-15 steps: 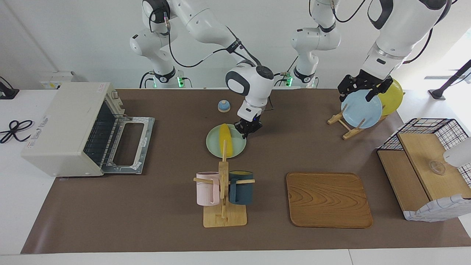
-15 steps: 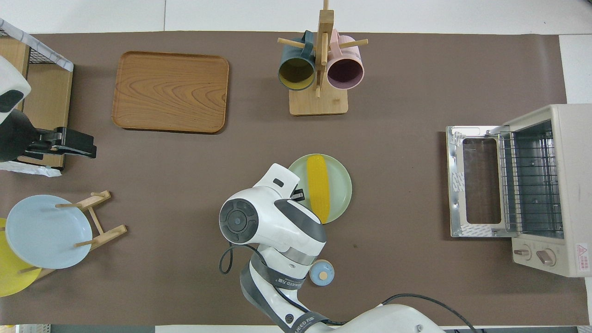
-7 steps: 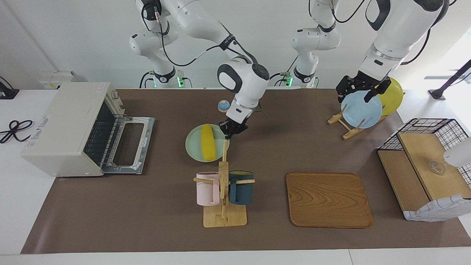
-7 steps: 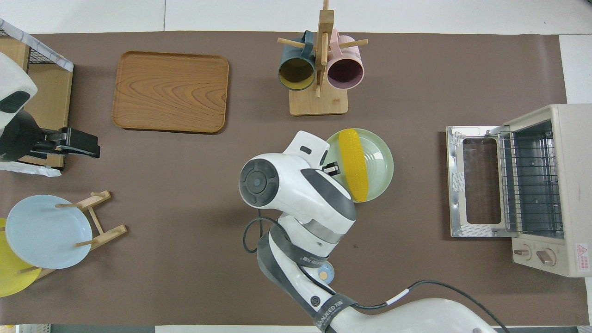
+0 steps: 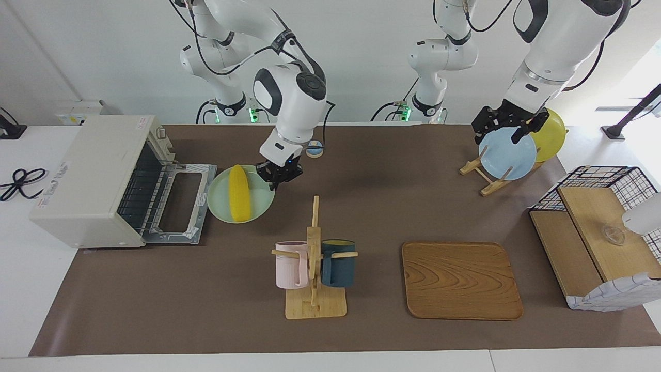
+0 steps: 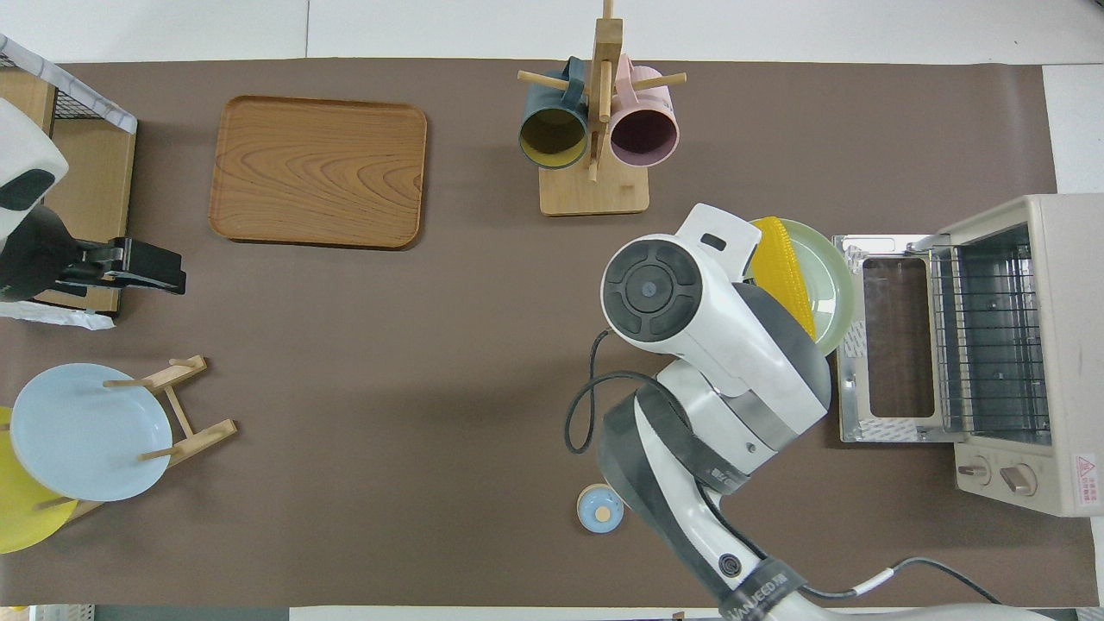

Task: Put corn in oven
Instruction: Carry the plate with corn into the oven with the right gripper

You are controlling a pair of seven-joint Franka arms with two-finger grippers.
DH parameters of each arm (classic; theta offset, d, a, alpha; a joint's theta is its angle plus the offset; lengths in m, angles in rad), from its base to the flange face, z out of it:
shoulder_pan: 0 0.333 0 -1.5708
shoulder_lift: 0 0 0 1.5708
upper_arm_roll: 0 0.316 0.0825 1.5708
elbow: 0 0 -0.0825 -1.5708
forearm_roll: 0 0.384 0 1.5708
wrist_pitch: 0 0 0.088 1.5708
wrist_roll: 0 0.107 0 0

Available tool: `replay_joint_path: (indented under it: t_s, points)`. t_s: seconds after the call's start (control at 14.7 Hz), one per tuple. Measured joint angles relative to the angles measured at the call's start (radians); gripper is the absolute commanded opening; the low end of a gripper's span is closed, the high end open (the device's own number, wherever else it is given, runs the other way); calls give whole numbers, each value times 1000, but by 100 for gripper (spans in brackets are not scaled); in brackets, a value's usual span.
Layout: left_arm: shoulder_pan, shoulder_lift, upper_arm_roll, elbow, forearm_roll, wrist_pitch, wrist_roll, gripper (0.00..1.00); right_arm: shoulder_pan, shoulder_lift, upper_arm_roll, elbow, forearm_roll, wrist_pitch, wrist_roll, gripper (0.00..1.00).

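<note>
The corn [image 5: 238, 192] [image 6: 780, 263] lies on a pale green plate [image 5: 260, 205] [image 6: 830, 278]. My right gripper [image 5: 277, 178] is shut on that plate's rim, on the side away from the oven. It holds the plate right in front of the oven [image 5: 88, 175] [image 6: 1039, 345], whose glass door [image 5: 181, 204] [image 6: 888, 336] lies dropped open. The plate's edge overlaps the door's corner. In the overhead view the right arm's wrist hides the gripper and part of the corn. My left gripper [image 5: 503, 129] [image 6: 138, 267] waits open in the air by the plate rack.
A mug rack [image 5: 312, 268] with a pink and a dark blue mug stands mid-table, farther from the robots than the plate. Beside it lies a wooden tray [image 5: 461, 279]. A blue plate [image 5: 508, 155], a yellow plate [image 5: 551, 135] and a wire basket [image 5: 599, 232] are at the left arm's end. A small blue knob [image 5: 314, 150] sits near the robots.
My right gripper has carried the green plate with the corn from mid-table over to the front of the open oven door. The left arm has stayed put.
</note>
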Motion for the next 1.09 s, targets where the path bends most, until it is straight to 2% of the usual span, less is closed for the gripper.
replay_joint_path:
  t_s: [0.27, 0.54, 1.09]
  points:
    - [2, 0, 0, 0, 0, 0, 0, 100, -101, -106, -1, -143, 0, 0, -61, 0]
    - [6, 0, 0, 0, 0, 0, 0, 100, -235, -177, -1, -221, 0, 7, -164, 0]
    - [6, 0, 0, 0, 0, 0, 0, 100, -368, -190, 0, -264, 0, 23, -231, 0]
